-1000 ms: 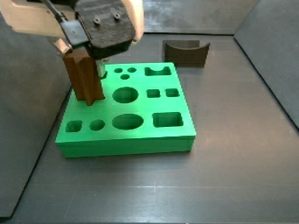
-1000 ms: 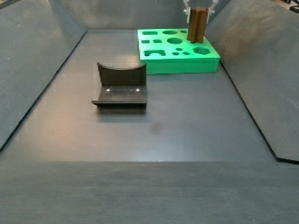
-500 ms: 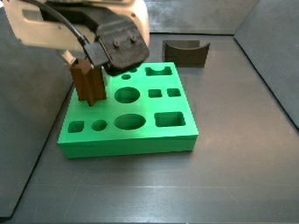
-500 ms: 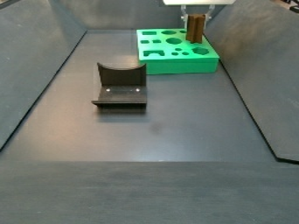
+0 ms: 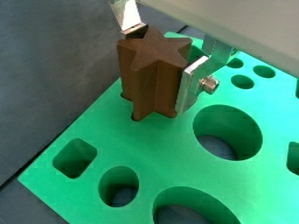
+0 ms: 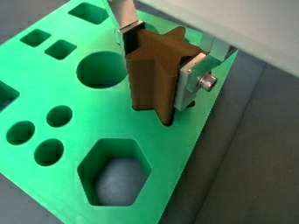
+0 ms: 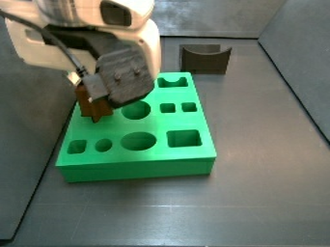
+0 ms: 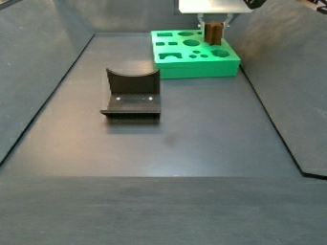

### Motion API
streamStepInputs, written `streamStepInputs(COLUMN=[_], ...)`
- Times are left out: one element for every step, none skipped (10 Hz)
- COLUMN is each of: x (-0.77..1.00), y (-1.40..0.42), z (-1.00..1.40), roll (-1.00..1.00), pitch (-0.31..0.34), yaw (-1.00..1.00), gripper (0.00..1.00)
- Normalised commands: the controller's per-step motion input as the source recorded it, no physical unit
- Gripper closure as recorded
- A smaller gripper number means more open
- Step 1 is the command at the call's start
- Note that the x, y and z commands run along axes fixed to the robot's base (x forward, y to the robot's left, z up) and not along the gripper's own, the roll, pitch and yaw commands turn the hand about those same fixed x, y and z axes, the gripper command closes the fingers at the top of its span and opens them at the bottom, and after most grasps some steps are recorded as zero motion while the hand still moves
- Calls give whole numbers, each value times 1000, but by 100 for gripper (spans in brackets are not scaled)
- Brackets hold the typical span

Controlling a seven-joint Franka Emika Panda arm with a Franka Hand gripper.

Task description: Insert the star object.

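green board [image 7: 168, 159] fills centre-left of side view, far corner of floor. gripper [image 5: 163, 61] low over its left edge, silver plates pinching star object [image 5: 152, 77] on two sides. peg long axis upright, straight under gripper, lower end sunk into board surface; looks partly seated in star hole. next move judged straight down along that axis.

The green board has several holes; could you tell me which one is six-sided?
The large hexagonal hole in the green board, near a corner, beside the star peg in the gripper; others are mostly round or square.
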Motion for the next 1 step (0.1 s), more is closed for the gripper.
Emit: streamStepInputs(x=[0], y=[0], z=[0], roll=[0], pitch=[0], yaw=[0], gripper=[100])
